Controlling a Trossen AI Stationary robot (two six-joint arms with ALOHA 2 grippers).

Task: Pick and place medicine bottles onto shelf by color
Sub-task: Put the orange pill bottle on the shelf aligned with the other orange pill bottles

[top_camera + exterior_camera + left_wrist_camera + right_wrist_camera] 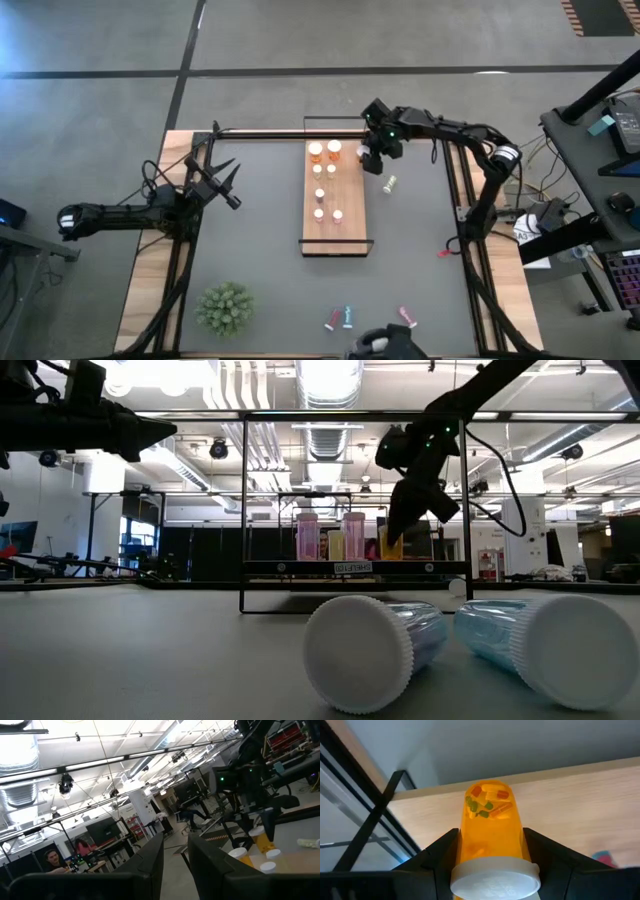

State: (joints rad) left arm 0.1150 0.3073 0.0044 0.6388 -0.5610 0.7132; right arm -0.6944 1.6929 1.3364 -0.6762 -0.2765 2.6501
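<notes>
Gripping an orange medicine bottle [491, 832] between clenched jaws, your right gripper [372, 157] hangs at the far right corner of the shelf [352, 215] beside two orange bottles [325, 150], while your left gripper [226, 183], jaws released, waits raised above the counter's [250, 250] left side.
</notes>
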